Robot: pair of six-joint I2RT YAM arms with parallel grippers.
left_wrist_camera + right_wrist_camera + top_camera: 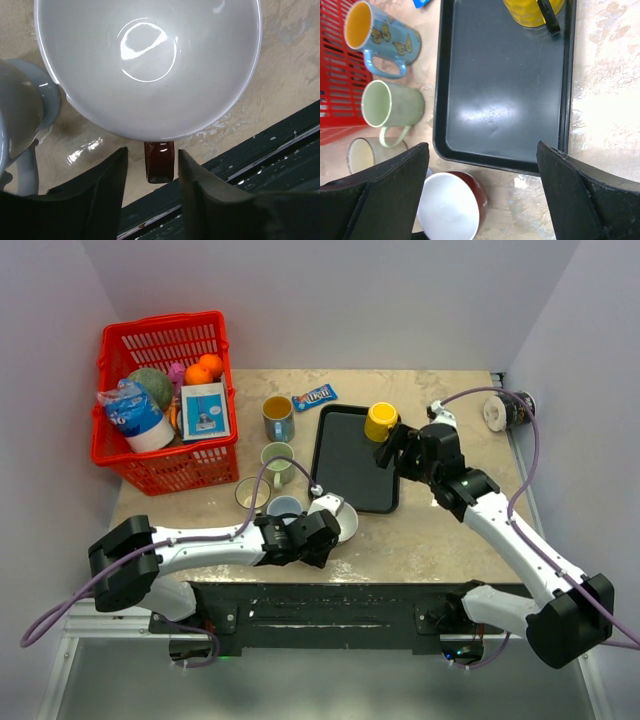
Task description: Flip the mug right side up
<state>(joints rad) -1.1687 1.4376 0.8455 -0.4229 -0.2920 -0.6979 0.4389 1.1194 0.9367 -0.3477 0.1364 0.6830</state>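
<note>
Your left tool [152, 153] is open to a narrow gap, one finger on each side of the dark red handle of the red mug [150, 65], and neither finger clearly touches it. The mug stands near the middle of the worktop's [440, 540] near edge with its white inside facing up, just off the near left corner of the black tray [350, 465]. A light blue mug [285, 506] sits just beside it on the left, then a cream mug [251, 493]. A green mug [277, 464] and a blue butterfly mug [278, 418] follow toward the far edge, all with their openings up. Your right tool [482, 147] is spread wide, holds nothing and hangs over the tray. A yellow mug [381, 422] with a black handle stands in the tray's far right corner, just beyond the fingers, and you cannot tell which way up it is. A blue snack wrapper [315, 396] lies near the far edge, by the tray's far left corner. The red basket [170, 465] fills the far left corner, packed with oranges, a box and a wrapped roll. A dark cup with a white lid [504, 411] lies at the far right corner.
</note>
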